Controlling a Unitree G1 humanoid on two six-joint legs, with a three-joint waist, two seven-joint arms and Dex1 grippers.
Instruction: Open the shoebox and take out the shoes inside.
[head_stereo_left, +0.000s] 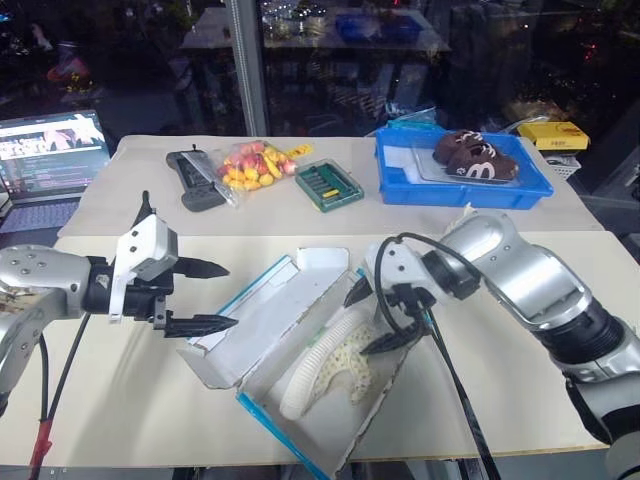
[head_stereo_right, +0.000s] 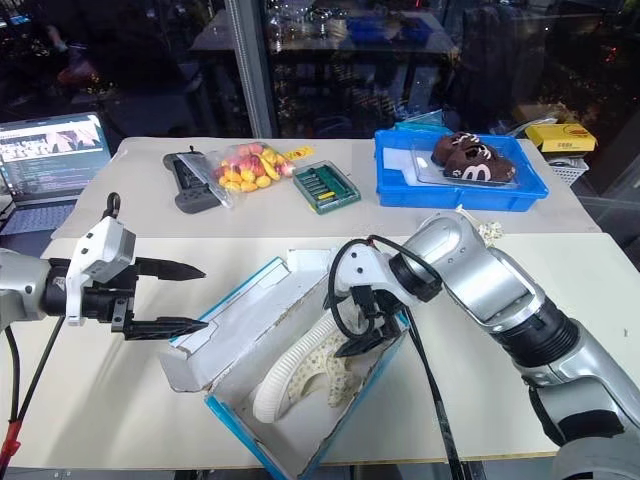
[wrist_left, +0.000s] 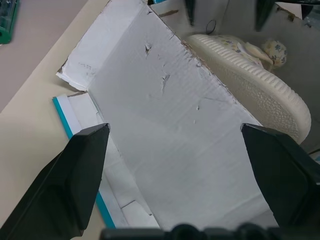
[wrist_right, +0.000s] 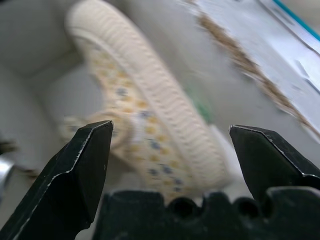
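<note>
Two pincers: both spread wide, nothing grasped
Left pincer (head_stereo_left: 212, 295): hovers just beside the flap, off the table (head_stereo_left: 130, 400)
Right pincer (head_stereo_left: 378, 318): tips down inside the box, right over the shoe
Blue-edged white cardboard shoebox (head_stereo_left: 300, 455): front middle of the table, white hinged flap (head_stereo_left: 265, 310) thrown open toward the left pincer
Cream-white floral canvas shoes (head_stereo_left: 335, 365): one lying on its side inside, ribbed sole (wrist_left: 260, 85) facing the flap
Blue plastic tray (head_stereo_left: 400, 185): far side, brown shoes in it
</note>
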